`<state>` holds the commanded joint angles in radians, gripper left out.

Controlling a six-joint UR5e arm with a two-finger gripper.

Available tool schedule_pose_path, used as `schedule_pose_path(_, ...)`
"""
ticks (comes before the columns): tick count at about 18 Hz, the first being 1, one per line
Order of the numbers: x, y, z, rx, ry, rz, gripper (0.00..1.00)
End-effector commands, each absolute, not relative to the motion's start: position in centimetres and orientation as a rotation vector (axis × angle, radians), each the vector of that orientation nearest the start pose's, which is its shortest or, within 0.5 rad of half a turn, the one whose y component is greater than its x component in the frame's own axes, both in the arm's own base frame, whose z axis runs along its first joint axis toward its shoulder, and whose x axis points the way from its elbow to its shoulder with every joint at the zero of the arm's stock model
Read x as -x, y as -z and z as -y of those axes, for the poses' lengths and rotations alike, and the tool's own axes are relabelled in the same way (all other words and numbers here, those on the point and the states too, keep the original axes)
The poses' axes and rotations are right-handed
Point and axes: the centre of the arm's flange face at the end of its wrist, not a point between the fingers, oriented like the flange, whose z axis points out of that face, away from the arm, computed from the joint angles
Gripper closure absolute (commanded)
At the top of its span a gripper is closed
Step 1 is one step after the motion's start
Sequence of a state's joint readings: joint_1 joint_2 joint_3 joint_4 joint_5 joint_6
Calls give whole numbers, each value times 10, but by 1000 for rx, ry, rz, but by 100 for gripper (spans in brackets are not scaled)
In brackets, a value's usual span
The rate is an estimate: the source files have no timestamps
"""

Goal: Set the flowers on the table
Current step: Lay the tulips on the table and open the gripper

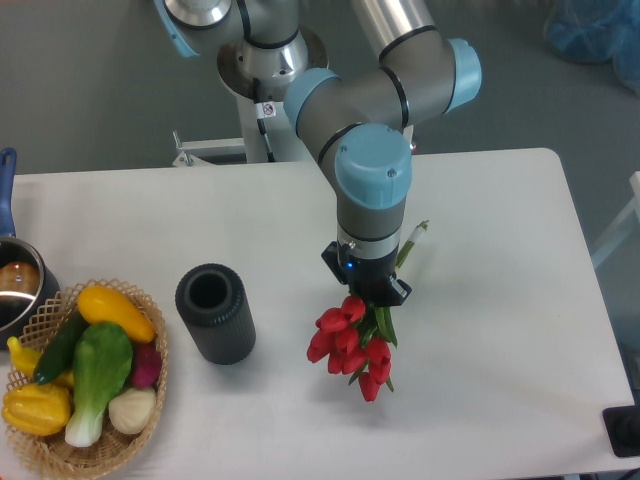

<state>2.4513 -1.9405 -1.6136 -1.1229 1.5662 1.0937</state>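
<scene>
The end effector [372, 292] grasps the flowers [349, 345] by their stems, blooms hanging toward the table [500, 330] near its front edge, so releasing too high could let them bounce or roll.

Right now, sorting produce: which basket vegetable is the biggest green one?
The bok choy, pale-stalked and leafy; the cucumber beside it is slimmer and darker.

the arm's wrist covers part of the pincer [372, 298], but its fingers and grip can be seen. the flowers [350, 345] have mid-stems hidden there. the pot [15, 285] and basket [60, 455] are cut off by the edges.
</scene>
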Motion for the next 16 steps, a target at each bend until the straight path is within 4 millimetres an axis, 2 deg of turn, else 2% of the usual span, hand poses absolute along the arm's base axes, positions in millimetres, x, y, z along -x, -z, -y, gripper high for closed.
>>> schedule_pose_path(3, 390, -300, -495, 3103, -37, -339, 72)
schedule_pose_path(5, 393, -298, -493, 3105, -30, -340, 62)
schedule_pose_path(7, 393, -297, -492, 3108, -24, -337, 45)
schedule_pose_path(8, 393, -295, -492, 3107, -21, -340, 30)
schedule_pose_path(10, 389, -291, -490, 3111, -9, -350, 20)
schedule_pose_path(12, 388, -289, -490, 3111, -4, -350, 0)
schedule_pose_path(16, 390, -295, -492, 3091, -50, -341, 0)
